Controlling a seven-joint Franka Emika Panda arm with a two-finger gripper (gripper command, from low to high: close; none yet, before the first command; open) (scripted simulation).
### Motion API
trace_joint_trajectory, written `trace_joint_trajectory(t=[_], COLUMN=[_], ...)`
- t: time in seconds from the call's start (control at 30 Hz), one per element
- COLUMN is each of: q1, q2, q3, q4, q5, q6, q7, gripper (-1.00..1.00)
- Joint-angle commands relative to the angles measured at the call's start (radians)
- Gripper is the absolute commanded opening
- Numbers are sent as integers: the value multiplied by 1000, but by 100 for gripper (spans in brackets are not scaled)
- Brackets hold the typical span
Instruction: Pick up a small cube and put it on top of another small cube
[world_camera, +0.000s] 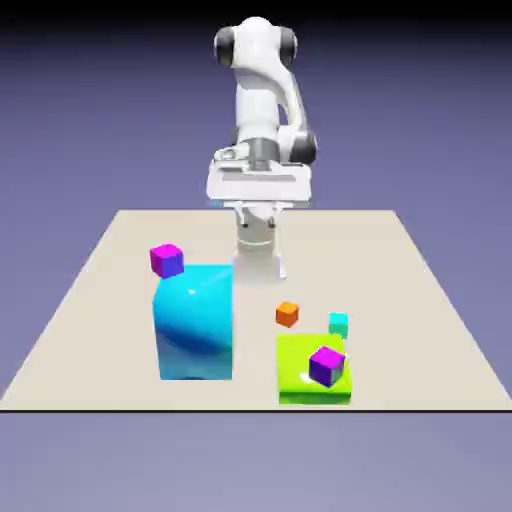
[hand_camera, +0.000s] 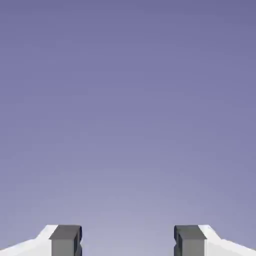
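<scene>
Several small cubes show in the exterior view. An orange cube (world_camera: 287, 314) and a teal cube (world_camera: 339, 324) lie on the table near the middle. A purple cube (world_camera: 327, 366) rests on a flat lime-green block (world_camera: 300, 380). A magenta cube (world_camera: 167, 260) sits at the far left corner of a tall cyan block (world_camera: 193, 325); whether it rests on it or behind it I cannot tell. My gripper (world_camera: 258, 208) hangs high above the table, well away from all cubes. In the hand view my gripper (hand_camera: 128, 241) is open, fingertips (hand_camera: 65, 240) wide apart, with only backdrop between them.
The tall cyan block stands left of centre and the lime-green block at the front right of centre. The beige table (world_camera: 420, 330) ends close in front of both blocks. The arm's base stands near the middle of the table.
</scene>
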Motion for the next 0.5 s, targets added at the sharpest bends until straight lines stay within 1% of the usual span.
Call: trace_joint_trajectory(t=[0.0, 0.47], q1=[13, 200], q2=[36, 540], q3=[15, 226], q4=[21, 310], q5=[-20, -293], q6=[-44, -652], q7=[0, -1], gripper=[0, 0])
